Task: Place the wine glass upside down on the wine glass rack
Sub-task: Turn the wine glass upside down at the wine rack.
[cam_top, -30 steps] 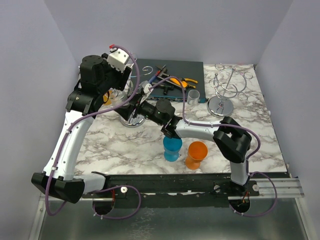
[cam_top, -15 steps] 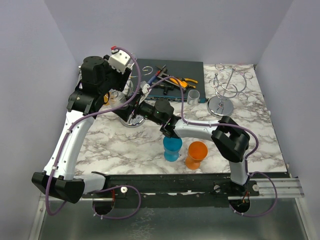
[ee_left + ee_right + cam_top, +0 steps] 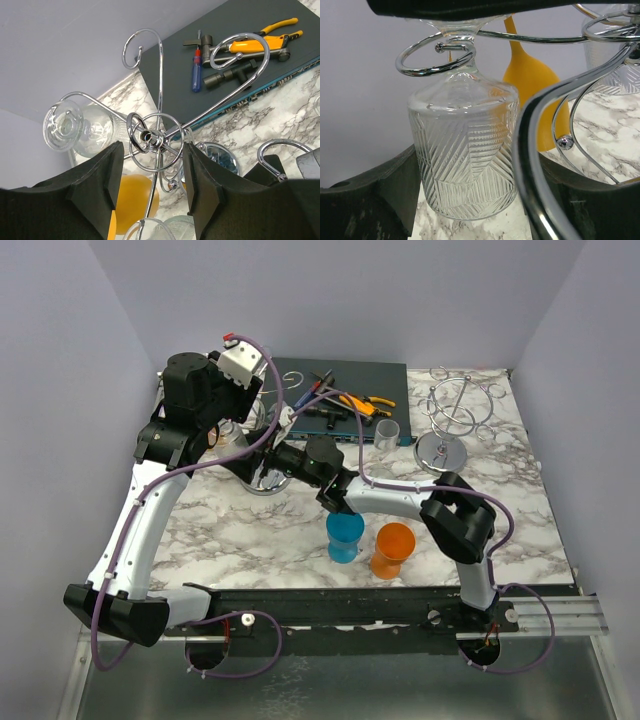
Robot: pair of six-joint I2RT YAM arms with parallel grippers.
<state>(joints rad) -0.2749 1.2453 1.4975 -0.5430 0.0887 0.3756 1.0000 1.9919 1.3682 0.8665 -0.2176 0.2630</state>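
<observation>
Partly hidden from above, the wine glass [image 3: 465, 150] shows in the right wrist view, hanging inverted between the right gripper [image 3: 477, 195] fingers, grip unclear. The left gripper [image 3: 152, 160] gapes astride the rack [image 3: 150, 136].

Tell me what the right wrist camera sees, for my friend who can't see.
A clear ribbed wine glass hangs upside down from a loop of the shiny wine glass rack. An upside-down orange glass is behind it, above the marble table. Black gripper fingers stand either side of the clear glass.

Table [image 3: 520, 490]: grey-veined marble
Front: blue cup [image 3: 345, 537], orange cup [image 3: 392, 548]
Back: dark board [image 3: 375, 375], maybe a tray; clear cup [image 3: 387, 432]
Sides: left rack [image 3: 148, 136], right rack [image 3: 447, 425]
</observation>
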